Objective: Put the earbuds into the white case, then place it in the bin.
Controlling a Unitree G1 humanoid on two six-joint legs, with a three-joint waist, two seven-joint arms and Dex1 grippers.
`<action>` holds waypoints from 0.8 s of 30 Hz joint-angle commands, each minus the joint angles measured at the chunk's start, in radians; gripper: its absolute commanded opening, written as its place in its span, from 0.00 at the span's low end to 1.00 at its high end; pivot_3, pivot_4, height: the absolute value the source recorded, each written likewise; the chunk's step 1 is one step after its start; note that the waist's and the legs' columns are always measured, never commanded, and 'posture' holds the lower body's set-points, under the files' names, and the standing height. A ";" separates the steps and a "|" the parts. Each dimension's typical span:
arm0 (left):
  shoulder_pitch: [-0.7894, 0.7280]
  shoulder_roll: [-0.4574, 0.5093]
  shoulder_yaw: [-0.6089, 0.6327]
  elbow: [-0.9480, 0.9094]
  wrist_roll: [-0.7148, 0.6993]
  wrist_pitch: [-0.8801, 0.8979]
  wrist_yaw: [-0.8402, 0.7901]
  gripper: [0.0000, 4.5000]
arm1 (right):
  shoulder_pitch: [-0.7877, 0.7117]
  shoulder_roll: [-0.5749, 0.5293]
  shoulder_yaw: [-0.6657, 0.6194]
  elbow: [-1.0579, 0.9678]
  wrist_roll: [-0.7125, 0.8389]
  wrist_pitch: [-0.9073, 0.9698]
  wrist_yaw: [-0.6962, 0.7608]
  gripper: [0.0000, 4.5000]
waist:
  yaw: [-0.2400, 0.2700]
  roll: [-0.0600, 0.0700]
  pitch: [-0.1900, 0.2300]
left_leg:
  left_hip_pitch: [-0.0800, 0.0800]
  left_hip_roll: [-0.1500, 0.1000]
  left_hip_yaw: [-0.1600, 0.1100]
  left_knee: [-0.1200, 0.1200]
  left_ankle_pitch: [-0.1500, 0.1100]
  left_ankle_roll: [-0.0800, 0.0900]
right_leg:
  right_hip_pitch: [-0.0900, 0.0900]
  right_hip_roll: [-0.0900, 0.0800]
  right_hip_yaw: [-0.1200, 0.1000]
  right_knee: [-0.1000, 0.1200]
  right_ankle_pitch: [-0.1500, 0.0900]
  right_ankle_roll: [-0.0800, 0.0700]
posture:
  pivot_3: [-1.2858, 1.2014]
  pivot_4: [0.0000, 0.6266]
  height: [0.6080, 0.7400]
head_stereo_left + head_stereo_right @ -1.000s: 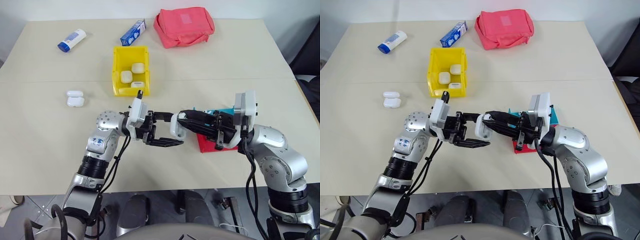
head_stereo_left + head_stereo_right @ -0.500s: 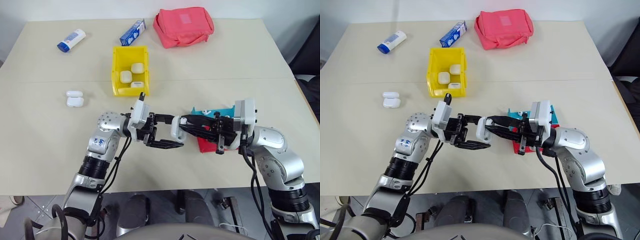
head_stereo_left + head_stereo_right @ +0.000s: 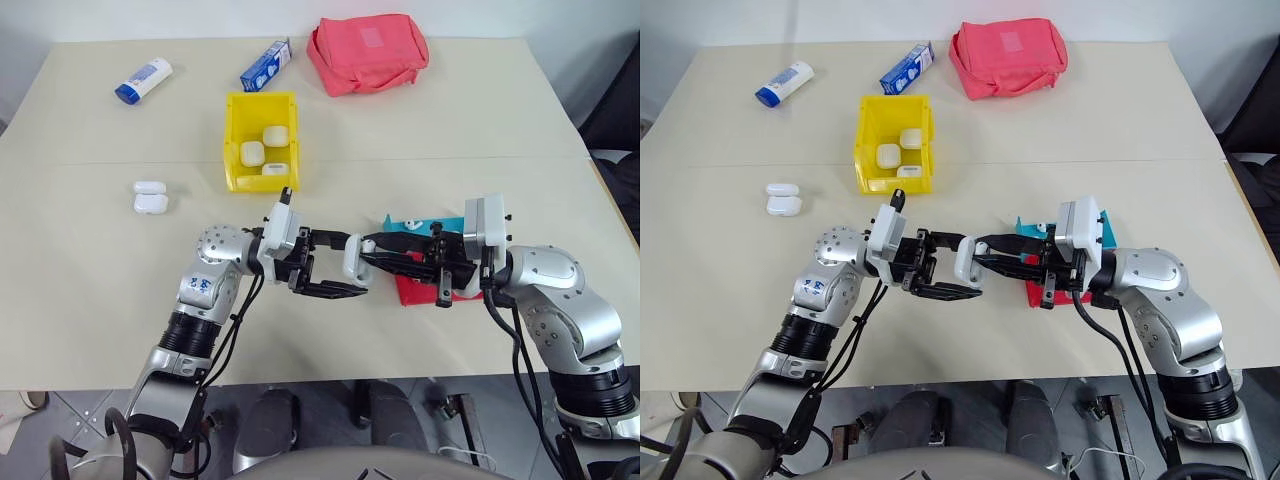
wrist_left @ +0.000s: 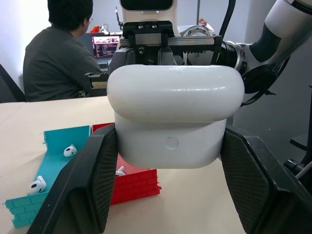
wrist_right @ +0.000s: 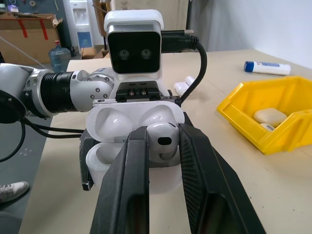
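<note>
Right tool (image 5: 161, 146) pinches earbud (image 5: 162, 140) over case (image 4: 174, 122).

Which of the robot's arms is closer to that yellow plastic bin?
The left. Its gripper, holding a glossy white case, sits just below the yellow plastic bin; the right gripper reaches in from farther right.

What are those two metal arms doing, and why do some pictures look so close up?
It is a robot with two arms. Two pictures come from cameras on its head, looking down at the table. The close-up ones come from cameras on its wrists. The left tool holds an open white case. The right tool pinches a tiny earbud just above that case. On the table sit a yellow bin with cases inside, a spare case, blue and red trays with more earbuds, a pink pouch, a tube and a small box.
</note>
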 commanded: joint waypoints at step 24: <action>-0.047 0.018 0.057 -0.013 -0.021 -0.017 0.027 0.62 | 0.073 -0.149 -0.099 -0.059 -0.064 0.101 -0.056 0.54 | 0.004 0.000 0.000 | -0.001 0.000 0.000 -0.001 0.000 0.000 | 0.000 0.000 -0.001 -0.001 0.000 0.000 | 0.52 0.24 1.00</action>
